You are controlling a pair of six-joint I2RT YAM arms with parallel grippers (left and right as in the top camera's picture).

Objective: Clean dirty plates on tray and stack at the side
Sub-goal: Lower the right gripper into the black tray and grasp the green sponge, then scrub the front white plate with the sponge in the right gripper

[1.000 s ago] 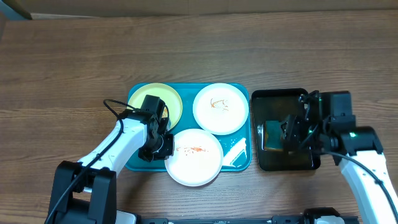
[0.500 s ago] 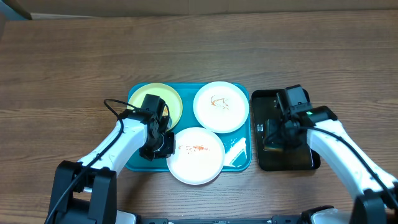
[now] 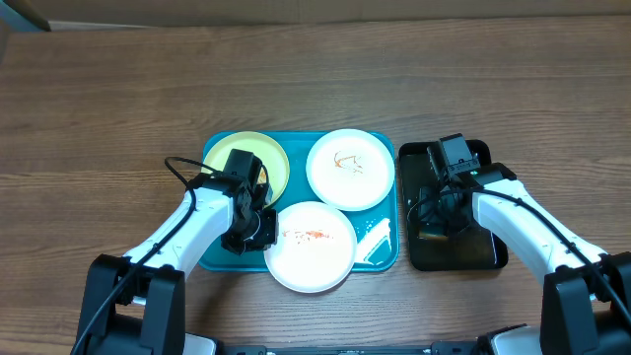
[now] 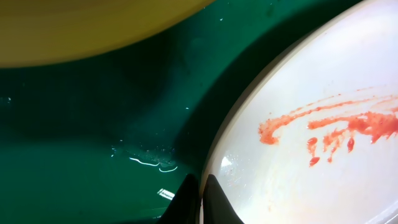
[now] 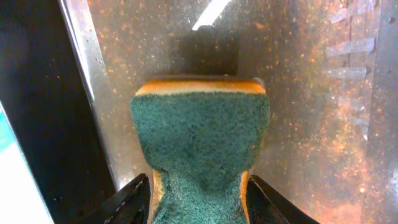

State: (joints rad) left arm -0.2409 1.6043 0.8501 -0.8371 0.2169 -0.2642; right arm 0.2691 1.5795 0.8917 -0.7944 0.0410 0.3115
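Hold: my left gripper (image 4: 200,196) pinches the rim of the smeared white plate (image 4: 311,155) on the blue tray (image 4: 74,124) | tool: my right gripper (image 5: 198,186) is open around the sponge (image 5: 200,130) at the black tray (image 3: 473,251) | risk: I think the thin pinch may slip when scrubbing pushes the plate

Bright, even light overhead; white glare streaks the teal tray (image 3: 386,258) near its right edge. Close up, the yellow plate (image 4: 87,25) blurs.

Part of the yellow-green plate (image 3: 268,153) hidden under the left arm (image 3: 187,222), sponge (image 5: 202,134) cut off at bottom edge, smeared white plate (image 4: 323,124) cropped at right.
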